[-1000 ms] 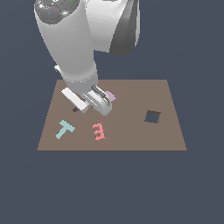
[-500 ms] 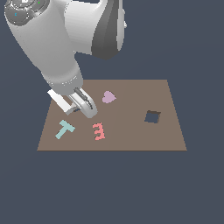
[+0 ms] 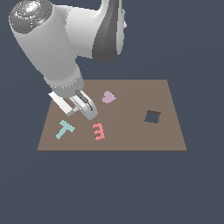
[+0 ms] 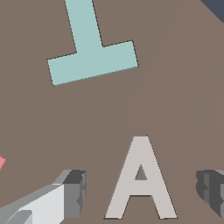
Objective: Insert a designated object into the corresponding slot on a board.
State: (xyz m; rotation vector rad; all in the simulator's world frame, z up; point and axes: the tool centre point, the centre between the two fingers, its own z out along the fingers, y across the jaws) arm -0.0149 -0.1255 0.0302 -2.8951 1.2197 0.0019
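So the hand (image 4: 140, 192) is wide open with nothing in it, and the pale A block (image 4: 141, 181) lies flat in its slot on the board (image 3: 131, 140) right between its two fingers (image 4: 74, 192), with a gap on each side. I'd guess the step here is the retreat: go straight up, keep the hand open so neither pad catches the A's slanted legs, and lift gently so it doesn't squirt out or twist. From the exterior view the arm covers the A completely, so the wrist view is the only check on alignment. The teal T (image 4: 92, 48) sits just ahead of the hand, close but not touching the A, and the pink E (image 3: 99, 131) is off to one side, barely peeking into the wrist view. The heart (image 3: 108, 96) is further off. The only dark cutout (image 3: 152, 117) I can see is well away across the board and looks squarish, so it isn't the A slot.
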